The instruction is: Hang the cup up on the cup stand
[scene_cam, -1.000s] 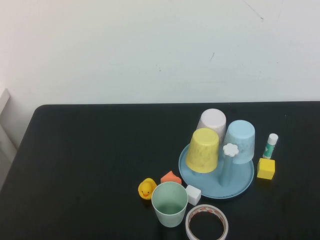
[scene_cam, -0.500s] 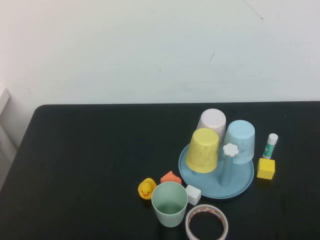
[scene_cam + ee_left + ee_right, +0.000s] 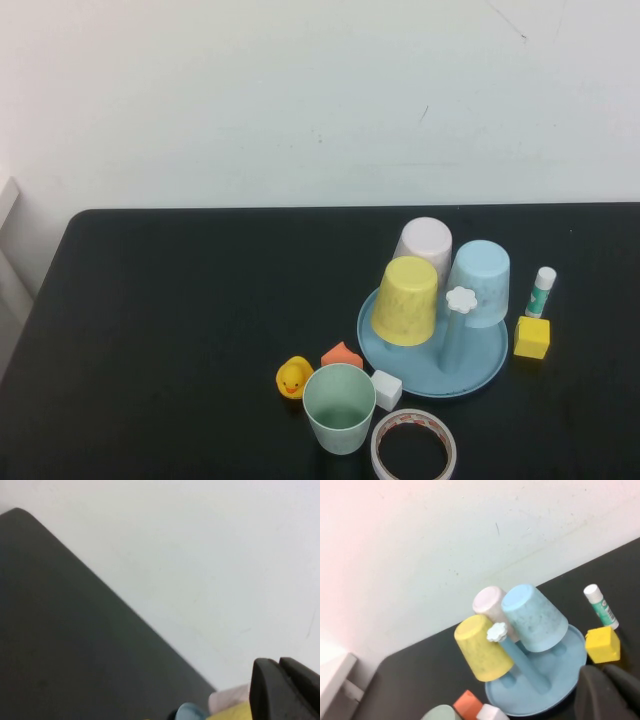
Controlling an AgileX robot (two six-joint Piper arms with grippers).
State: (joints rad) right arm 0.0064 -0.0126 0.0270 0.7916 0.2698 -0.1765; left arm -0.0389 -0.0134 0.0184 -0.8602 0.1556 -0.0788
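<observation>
The pale mint-green cup stands upright, mouth up, near the table's front edge; its rim also shows in the right wrist view. The light blue cup stand sits to its right, with a white flower cap. It holds an upturned yellow cup, light blue cup and pinkish cup. Neither gripper shows in the high view. My left gripper is shut and empty, above the table. My right gripper is shut and empty, raised in front of the stand.
A yellow duck, orange block and white cube crowd the mint cup. A tape roll lies at its front right. A yellow cube and glue stick sit right of the stand.
</observation>
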